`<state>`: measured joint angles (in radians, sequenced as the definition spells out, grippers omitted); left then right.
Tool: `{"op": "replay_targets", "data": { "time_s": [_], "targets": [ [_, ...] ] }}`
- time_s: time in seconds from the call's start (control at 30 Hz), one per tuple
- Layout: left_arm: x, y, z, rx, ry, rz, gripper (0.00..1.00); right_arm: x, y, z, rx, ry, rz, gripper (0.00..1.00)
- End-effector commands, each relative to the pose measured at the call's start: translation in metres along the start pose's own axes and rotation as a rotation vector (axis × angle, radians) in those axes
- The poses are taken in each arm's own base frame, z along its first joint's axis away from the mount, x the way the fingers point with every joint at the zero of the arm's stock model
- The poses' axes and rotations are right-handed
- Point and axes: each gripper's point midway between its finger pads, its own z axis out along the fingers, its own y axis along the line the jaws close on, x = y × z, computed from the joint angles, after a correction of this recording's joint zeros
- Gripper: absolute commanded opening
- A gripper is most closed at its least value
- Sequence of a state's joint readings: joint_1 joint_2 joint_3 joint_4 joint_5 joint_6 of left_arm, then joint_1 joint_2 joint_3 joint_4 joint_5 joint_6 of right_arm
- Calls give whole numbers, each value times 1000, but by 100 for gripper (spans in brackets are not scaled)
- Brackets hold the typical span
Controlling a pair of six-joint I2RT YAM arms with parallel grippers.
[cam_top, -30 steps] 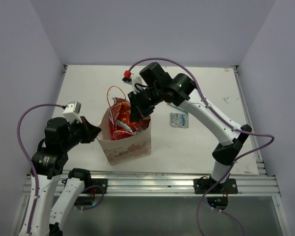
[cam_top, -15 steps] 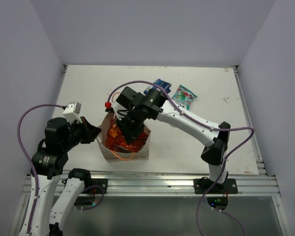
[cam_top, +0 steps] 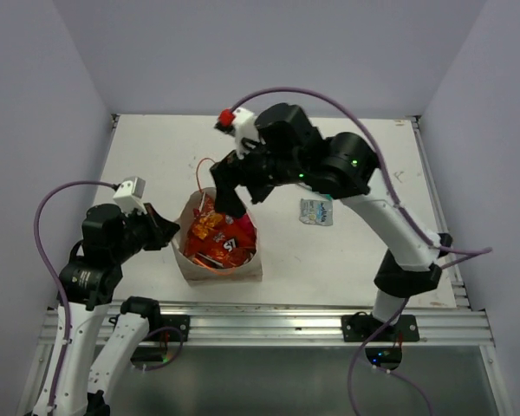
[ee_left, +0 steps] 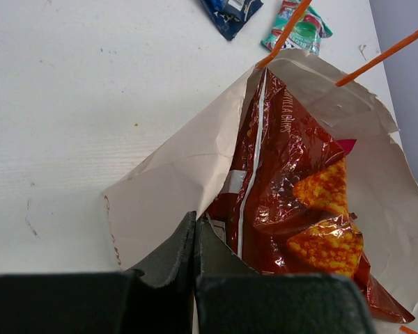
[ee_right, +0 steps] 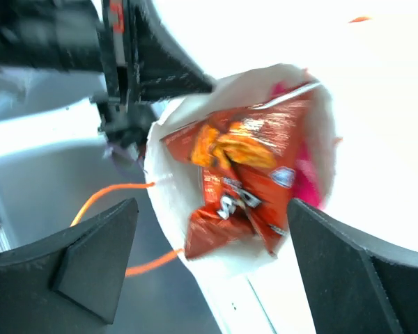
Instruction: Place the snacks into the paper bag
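The cream paper bag [cam_top: 243,269] stands open at the table's near left. My left gripper [cam_top: 162,232] is shut on its left rim; the left wrist view shows both fingers [ee_left: 174,254] pinching the paper wall [ee_left: 174,167]. An orange-red snack packet [cam_top: 215,236] lies loose inside, over a red-pink bag [ee_right: 310,182]. My right gripper [cam_top: 232,199] hovers just above the bag's far rim, open and holding nothing; in its wrist view the packet [ee_right: 244,167] lies below the spread fingers [ee_right: 97,264]. A silvery-grey packet [cam_top: 316,211] lies on the table to the bag's right.
A blue packet [ee_left: 230,8] and a green-white packet [ee_left: 301,24] lie on the table beyond the bag, hidden under the right arm in the top view. One of the bag's orange cord handles [cam_top: 201,172] sticks up at its far side. Walls enclose the table on three sides.
My right gripper pushed the orange-red packet down into the bag, opened and let it go, then rose back above the rim. The left gripper kept its hold.
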<state>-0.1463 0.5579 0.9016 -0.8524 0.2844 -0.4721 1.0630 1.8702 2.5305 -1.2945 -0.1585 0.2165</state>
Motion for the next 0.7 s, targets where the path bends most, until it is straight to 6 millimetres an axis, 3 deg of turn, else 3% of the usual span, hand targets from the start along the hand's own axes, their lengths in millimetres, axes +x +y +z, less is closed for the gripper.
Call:
{"op": "replay_targets", "data": {
  "time_s": [0.0,0.03,0.07,0.13,0.17,0.2,0.27,0.37,0.4,0.47,0.53,0.6,0.67],
  "targets": [
    [-3,-4,5,21,-1,-5,0,-23,-55,-57,200,-179,99,93],
    [-4,-4,5,22,0,-5,0,-27,-76,-59,244,-214,145,93],
    [-4,-4,5,23,2,-5,0,-27,-115,-77,349,-255,207,93],
    [-4,-5,5,23,2,-4,0,-5,-169,-68,502,-220,281,93],
    [-4,-4,5,21,4,-1,0,2,-205,-74,587,-221,335,93],
    [-4,-4,5,21,4,0,0,18,-227,-66,639,-181,366,93],
    [-4,-4,5,20,5,1,0,30,-276,-62,754,-166,424,93],
    [-5,-4,6,19,11,-1,0,49,-327,-49,841,-140,499,93],
    [-6,-6,5,22,8,1,0,65,-345,-32,860,-91,532,92],
    [-10,-6,4,16,0,2,0,79,-372,-22,901,-75,585,91],
    [-10,-5,4,8,-2,2,0,103,-393,0,920,-14,615,91],
    [-11,-3,3,-3,-4,1,0,128,-413,11,968,53,636,90],
    [-9,-2,2,-9,3,-3,0,141,-427,12,1008,82,638,90]
  ]
}}
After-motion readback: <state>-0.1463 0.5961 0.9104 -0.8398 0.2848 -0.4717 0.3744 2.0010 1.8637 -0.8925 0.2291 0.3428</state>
